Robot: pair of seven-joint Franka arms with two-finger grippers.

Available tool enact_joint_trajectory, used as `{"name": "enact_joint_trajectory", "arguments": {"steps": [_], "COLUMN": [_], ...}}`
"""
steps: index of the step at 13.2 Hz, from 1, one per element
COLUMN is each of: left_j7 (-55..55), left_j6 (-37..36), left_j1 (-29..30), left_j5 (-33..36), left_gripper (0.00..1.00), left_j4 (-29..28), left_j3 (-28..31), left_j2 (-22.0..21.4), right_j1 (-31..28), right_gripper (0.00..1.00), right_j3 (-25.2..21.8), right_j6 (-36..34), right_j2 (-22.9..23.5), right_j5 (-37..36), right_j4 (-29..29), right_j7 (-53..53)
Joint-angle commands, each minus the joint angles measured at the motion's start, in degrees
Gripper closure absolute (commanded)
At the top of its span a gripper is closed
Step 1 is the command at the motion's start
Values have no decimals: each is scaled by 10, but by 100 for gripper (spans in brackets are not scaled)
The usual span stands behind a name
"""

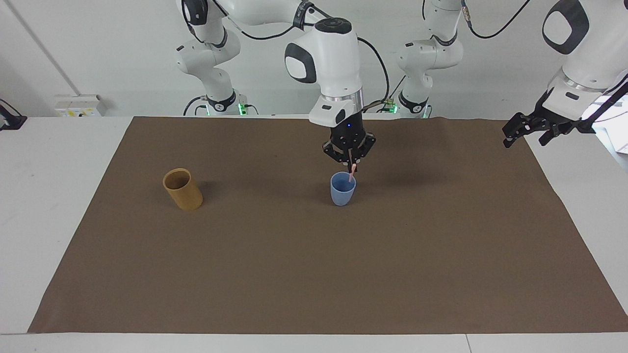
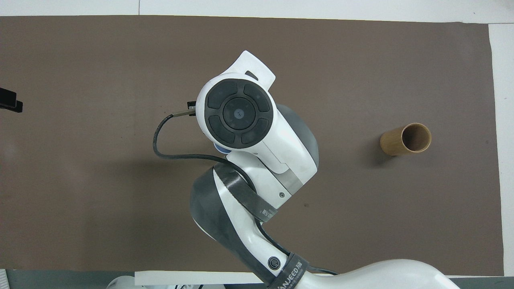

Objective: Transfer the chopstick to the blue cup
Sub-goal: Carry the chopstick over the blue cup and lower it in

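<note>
The blue cup [image 1: 342, 190] stands upright near the middle of the brown mat. My right gripper [image 1: 350, 165] hangs just above the cup's rim, shut on the thin pink chopstick [image 1: 352, 173]. The chopstick points down, and its lower end dips inside the cup's mouth. In the overhead view the right arm covers the gripper and the chopstick, and only a sliver of the blue cup [image 2: 220, 149] shows. My left gripper [image 1: 524, 141] waits open and holding nothing, in the air over the mat's edge at the left arm's end of the table.
A taller tan cup [image 1: 182, 189] [image 2: 405, 139] stands on the brown mat [image 1: 314, 274] toward the right arm's end, about level with the blue cup. The left gripper's tip [image 2: 10, 100] shows at the overhead view's edge.
</note>
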Motion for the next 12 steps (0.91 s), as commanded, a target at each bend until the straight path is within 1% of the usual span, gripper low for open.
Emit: {"name": "enact_joint_trajectory", "arguments": {"steps": [1, 2, 3, 4, 6, 8, 9, 10, 11, 12], "left_j7": [-4, -4, -4, -4, -4, -4, -4, -4, -4, -4], "left_j6": [-5, -5, -5, -5, -5, -5, -5, -5, -5, -5], "left_j1": [-5, -5, -5, -5, -5, -5, -5, -5, -5, -5], "left_j5": [9, 9, 9, 9, 9, 9, 9, 9, 9, 9], "left_gripper": [0, 0, 0, 0, 0, 0, 0, 0, 0, 0], "left_j4": [-10, -10, -10, -10, -10, -10, -10, -10, -10, -10], "left_j3": [4, 5, 4, 4, 4, 4, 4, 4, 4, 4], "left_j2": [-10, -10, -10, -10, -10, -10, -10, -10, -10, -10], "right_j1": [-1, -1, -2, -3, -5, -8, -17, -39, -70, -107], "right_gripper": [92, 83, 52, 1, 0, 0, 0, 0, 0, 0], "right_j3": [-1, -1, -1, -1, -1, -5, -9, -12, -11, -10], "right_j6": [17, 19, 26, 27, 20, 5, -29, -67, -104, -146], "right_j2": [-34, -38, -44, -45, -44, -40, -39, -40, -43, -54], "right_j5": [-8, -8, -8, -9, -9, -10, -14, -21, -20, -14], "right_j4": [-56, -70, -80, -84, -75, -44, -13, 17, 46, 57], "right_j7": [9, 8, 5, 4, 3, 6, 4, -1, -2, -14]}}
